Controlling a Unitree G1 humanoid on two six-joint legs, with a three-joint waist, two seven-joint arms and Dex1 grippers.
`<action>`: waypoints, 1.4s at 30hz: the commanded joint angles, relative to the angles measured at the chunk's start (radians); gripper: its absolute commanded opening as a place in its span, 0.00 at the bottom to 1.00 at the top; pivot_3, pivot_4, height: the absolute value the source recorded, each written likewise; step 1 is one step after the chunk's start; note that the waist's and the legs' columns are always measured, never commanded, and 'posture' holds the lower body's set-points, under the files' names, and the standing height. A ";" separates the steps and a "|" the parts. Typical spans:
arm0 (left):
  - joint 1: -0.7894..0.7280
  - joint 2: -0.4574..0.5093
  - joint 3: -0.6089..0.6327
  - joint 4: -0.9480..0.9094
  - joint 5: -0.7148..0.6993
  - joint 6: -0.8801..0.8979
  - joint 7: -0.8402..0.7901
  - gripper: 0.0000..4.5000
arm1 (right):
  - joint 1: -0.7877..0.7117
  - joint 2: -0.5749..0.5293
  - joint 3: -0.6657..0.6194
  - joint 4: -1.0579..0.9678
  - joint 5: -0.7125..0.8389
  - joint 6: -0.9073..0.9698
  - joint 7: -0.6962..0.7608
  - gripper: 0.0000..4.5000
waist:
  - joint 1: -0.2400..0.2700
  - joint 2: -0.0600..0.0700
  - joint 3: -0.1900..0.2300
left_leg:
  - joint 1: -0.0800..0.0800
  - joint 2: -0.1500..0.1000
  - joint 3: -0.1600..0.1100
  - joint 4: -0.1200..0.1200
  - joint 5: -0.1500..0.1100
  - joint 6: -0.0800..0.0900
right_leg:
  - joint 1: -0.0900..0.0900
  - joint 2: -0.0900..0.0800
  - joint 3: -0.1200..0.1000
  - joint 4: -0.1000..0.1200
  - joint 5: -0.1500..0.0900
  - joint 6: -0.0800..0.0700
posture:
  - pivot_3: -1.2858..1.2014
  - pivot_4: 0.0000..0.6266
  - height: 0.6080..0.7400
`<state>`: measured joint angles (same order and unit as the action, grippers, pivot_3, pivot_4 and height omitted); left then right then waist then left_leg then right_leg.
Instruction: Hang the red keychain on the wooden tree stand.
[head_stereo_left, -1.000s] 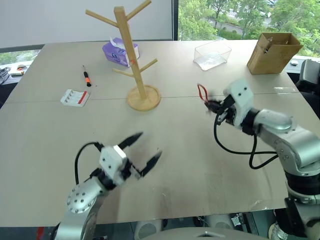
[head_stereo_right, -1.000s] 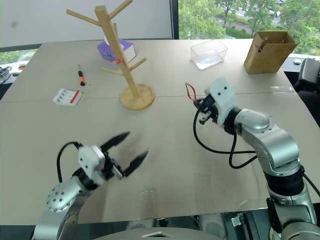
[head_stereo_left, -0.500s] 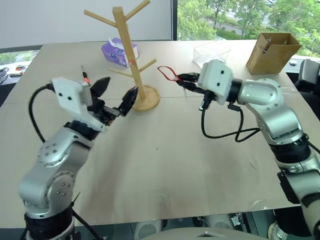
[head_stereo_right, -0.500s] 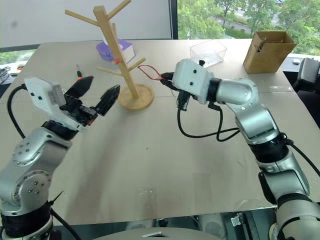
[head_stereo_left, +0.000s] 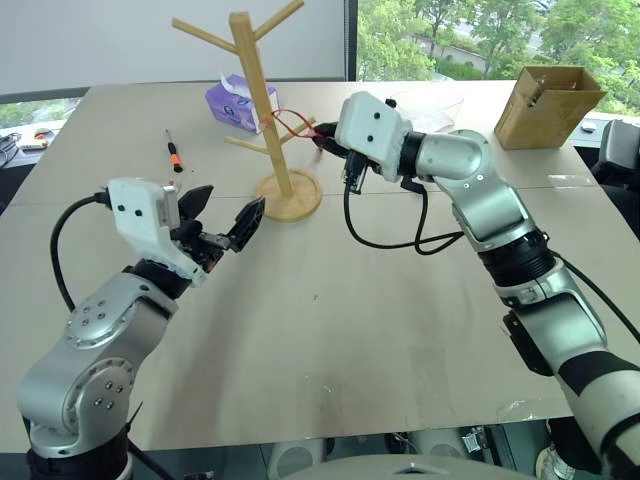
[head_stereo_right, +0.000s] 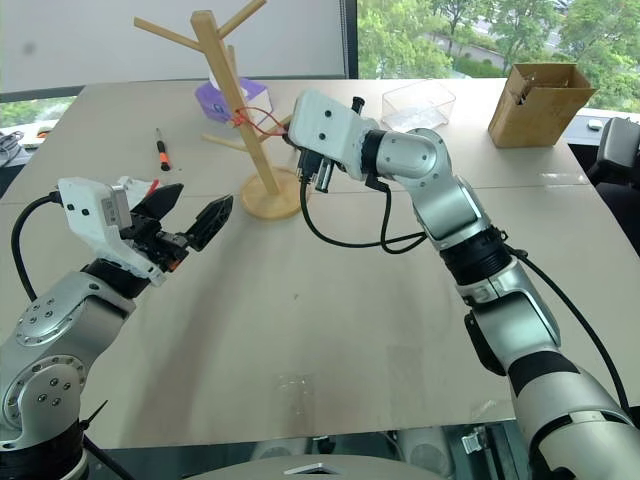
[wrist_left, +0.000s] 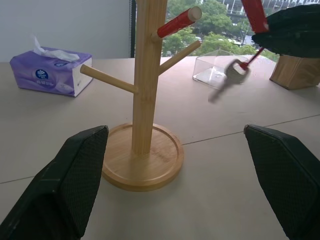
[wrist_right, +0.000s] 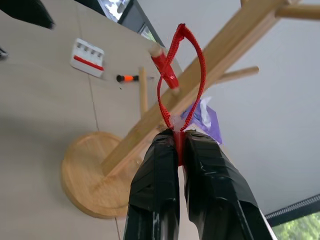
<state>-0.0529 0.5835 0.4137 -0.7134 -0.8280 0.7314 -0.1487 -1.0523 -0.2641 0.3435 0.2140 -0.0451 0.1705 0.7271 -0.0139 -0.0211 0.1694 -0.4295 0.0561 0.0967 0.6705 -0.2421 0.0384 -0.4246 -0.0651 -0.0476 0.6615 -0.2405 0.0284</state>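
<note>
The wooden tree stand (head_stereo_left: 255, 90) rises from its round base (head_stereo_left: 288, 195) at the table's far middle. My right gripper (head_stereo_left: 325, 143) is shut on the red keychain (head_stereo_left: 285, 122) and holds it level beside the post. In the right wrist view the strap loop (wrist_right: 180, 75) stands up from the fingertips, right against a red-tipped peg (wrist_right: 162, 62). I cannot tell whether the loop is over that peg. The small key (wrist_left: 227, 75) dangles below the strap. My left gripper (head_stereo_left: 225, 215) is open and empty, raised above the table in front of the stand's base.
A purple tissue box (head_stereo_left: 228, 100) sits behind the stand. An orange-handled screwdriver (head_stereo_left: 173, 152) lies left of it, near a white card with a red stripe (wrist_right: 89, 56). A clear container (head_stereo_right: 418, 105) and a brown box (head_stereo_left: 547, 103) stand at the far right.
My right gripper has swung left with the keychain, from right of the stand up to its post. My left arm rose from the table's near edge, still open.
</note>
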 joint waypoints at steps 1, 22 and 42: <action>0.006 0.005 0.017 -0.039 -0.006 -0.016 -0.003 1.00 | -0.045 0.023 -0.020 0.008 -0.018 -0.022 -0.023 0.02 | 0.000 0.000 0.000 | 0.000 0.000 0.000 0.000 0.000 0.000 | 0.000 0.000 0.000 0.000 0.000 0.000 | 0.52 0.24 1.00; 0.001 0.003 0.006 -0.023 0.019 -0.023 -0.014 1.00 | -0.063 0.136 -0.020 0.075 -0.044 -0.053 -0.057 0.02 | -0.001 0.000 0.000 | 0.000 0.000 0.000 0.000 0.000 0.000 | 0.000 0.000 0.000 0.001 0.000 0.000 | 0.52 0.24 1.00; -0.009 -0.005 -0.005 -0.028 0.031 -0.025 -0.009 1.00 | -0.120 0.209 -0.038 0.280 -0.080 -0.120 -0.142 0.02 | -0.003 0.000 0.000 | 0.000 0.000 0.000 0.000 0.000 0.000 | 0.000 -0.001 0.000 0.001 0.000 0.000 | 0.52 0.24 1.00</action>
<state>-0.0521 0.5793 0.4019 -0.7133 -0.8049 0.7287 -0.1575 -1.1336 -0.0682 0.3366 0.4988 -0.1242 0.0774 0.6077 -0.0164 -0.0211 0.1694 -0.4297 0.0560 0.0968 0.6705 -0.2420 0.0382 -0.4248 -0.0660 -0.0479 0.6623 -0.2403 0.0282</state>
